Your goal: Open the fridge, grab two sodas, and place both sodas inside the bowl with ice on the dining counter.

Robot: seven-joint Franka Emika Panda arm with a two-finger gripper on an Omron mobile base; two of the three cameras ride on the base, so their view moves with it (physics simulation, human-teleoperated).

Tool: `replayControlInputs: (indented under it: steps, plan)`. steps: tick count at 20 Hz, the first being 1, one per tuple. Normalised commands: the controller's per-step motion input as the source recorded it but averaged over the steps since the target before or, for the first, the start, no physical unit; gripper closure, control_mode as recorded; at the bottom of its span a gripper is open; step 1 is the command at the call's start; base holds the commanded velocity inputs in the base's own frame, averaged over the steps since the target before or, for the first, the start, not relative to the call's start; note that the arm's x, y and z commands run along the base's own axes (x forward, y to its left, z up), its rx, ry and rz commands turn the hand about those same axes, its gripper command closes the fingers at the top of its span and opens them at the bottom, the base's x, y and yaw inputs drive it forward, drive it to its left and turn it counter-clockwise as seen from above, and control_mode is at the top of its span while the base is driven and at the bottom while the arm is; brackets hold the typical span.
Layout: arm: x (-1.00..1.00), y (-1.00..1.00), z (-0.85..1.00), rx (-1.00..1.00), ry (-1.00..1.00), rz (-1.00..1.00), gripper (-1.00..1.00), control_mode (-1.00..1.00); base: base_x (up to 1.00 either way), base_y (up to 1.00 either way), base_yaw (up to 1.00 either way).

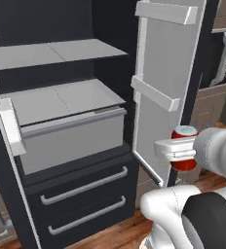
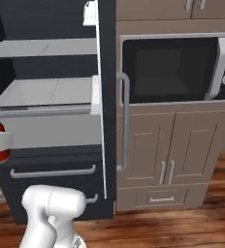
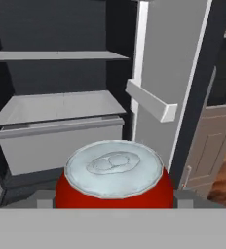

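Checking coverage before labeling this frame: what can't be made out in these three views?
- Red soda can: lower body hidden behind the gripper's grey body in the hand view; in the left base view the gripper covers its middle.
- Fingertips: hidden beside the can, contact unclear.
- Blue soda, bowl, dining counter: out of frame.
- Fridge top shelf: cut off by the upper edge.
- Microwave dial markings: too small.

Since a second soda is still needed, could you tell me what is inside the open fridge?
Inside the fridge, only bare pale shelves and a closed bin show; the bin's contents are hidden.
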Motion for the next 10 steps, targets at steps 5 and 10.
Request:
replayControlInputs:
  steps: [5,10]
  plan:
    - [0.00,0.00,0.00,0.00,0.00,0.00,1.00,1.00,-0.38,0.00,-0.62]
    - [0.00,0.00,0.00,0.00,0.00,0.00,1.00,1.00,-0.18,-0.05,-0.64]
